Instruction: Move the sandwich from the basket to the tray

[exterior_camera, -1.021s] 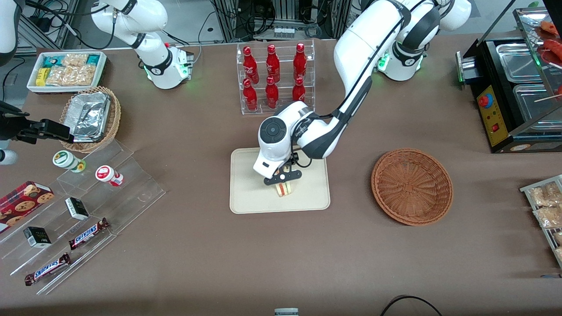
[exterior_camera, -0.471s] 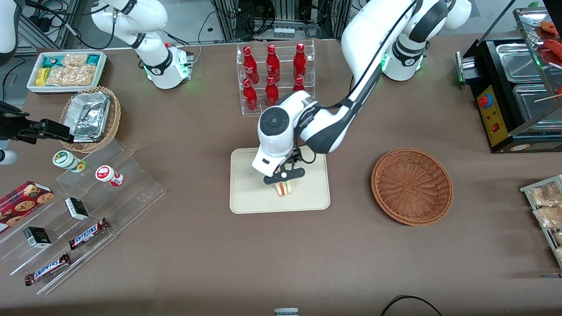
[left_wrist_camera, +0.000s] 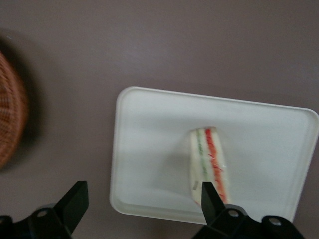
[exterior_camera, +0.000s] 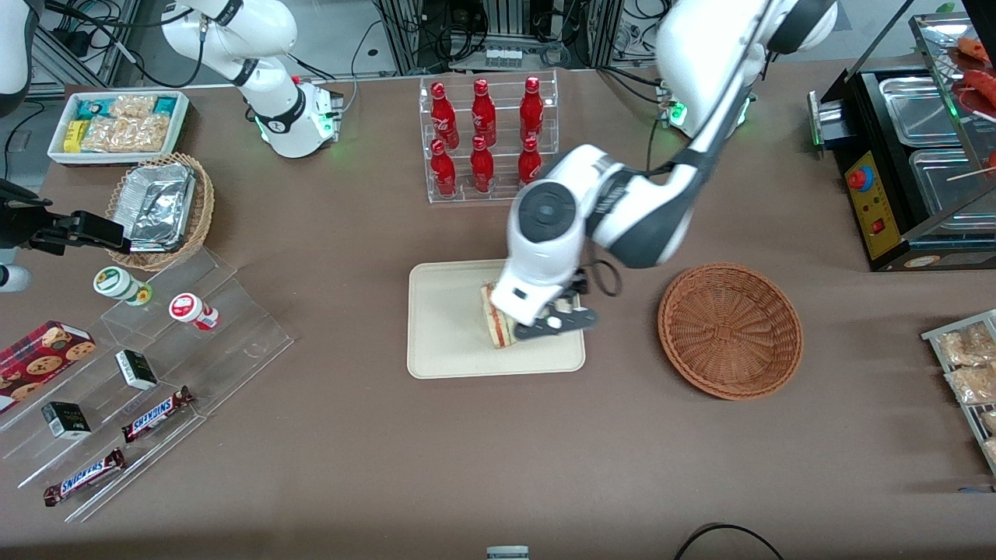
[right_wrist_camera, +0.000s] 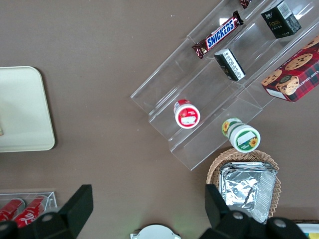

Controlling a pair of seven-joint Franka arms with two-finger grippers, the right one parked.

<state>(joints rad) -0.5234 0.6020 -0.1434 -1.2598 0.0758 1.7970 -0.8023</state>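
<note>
Sandwich (left_wrist_camera: pixel 209 162) on tray (left_wrist_camera: pixel 149 149), spread-fingered pincer (left_wrist_camera: pixel 142 199) above, empty.

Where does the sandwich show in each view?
Front view: the sandwich lies on the tray, partly under the open pincer, which is above the tray.
Left wrist view: the sandwich lies on the tray, with the pincer clear of it.
Right wrist view: the sandwich cannot be made out; only part of the tray shows.
Shared landmark: the tray.

The left arm (exterior_camera: pixel 622 210) has glossy white shells with dark grey joint bands. A round grey cap marks its wrist. Its gripper (exterior_camera: pixel 562 320) is black, with wedge-shaped fingers (left_wrist_camera: pixel 75 204) spread wide.
</note>
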